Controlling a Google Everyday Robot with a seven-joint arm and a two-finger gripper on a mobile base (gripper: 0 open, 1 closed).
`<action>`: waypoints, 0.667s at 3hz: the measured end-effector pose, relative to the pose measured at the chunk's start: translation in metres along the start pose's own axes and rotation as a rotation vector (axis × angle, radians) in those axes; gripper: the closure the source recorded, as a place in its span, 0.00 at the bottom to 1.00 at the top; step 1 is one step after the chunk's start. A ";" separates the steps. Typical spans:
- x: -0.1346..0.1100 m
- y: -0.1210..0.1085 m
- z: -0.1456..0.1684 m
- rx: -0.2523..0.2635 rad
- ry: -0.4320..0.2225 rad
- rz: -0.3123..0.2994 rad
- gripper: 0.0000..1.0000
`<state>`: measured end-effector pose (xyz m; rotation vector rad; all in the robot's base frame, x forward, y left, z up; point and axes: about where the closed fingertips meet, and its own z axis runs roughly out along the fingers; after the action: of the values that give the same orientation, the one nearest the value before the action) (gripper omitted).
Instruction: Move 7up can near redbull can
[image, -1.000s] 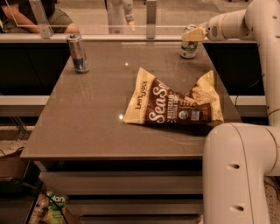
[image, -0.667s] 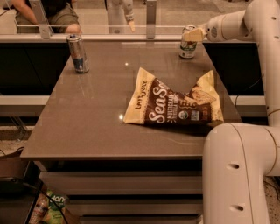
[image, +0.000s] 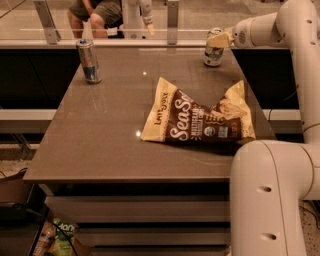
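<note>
The 7up can (image: 213, 50), short with a white and green label, is at the far right of the brown table (image: 110, 135). My gripper (image: 219, 40) reaches in from the right on the white arm and is shut on the can's upper part. The redbull can (image: 89, 61), tall, slim, silver and blue, stands upright at the far left of the table, well apart from the 7up can.
A brown chip bag (image: 197, 117) lies flat on the right half of the table, between me and the 7up can. A glass barrier with metal posts (image: 172, 20) runs along the far edge. The robot's white body (image: 270, 195) stands at the table's front right corner.
The gripper and the 7up can have shifted slightly to the left along the table's far edge. The redbull can and the chip bag have not moved.
</note>
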<state>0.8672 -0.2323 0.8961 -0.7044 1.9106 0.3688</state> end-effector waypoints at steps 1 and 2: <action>0.000 0.001 0.001 -0.002 0.001 0.000 1.00; -0.008 0.010 0.000 -0.015 0.016 -0.013 1.00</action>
<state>0.8637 -0.2216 0.9029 -0.7310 1.9192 0.3703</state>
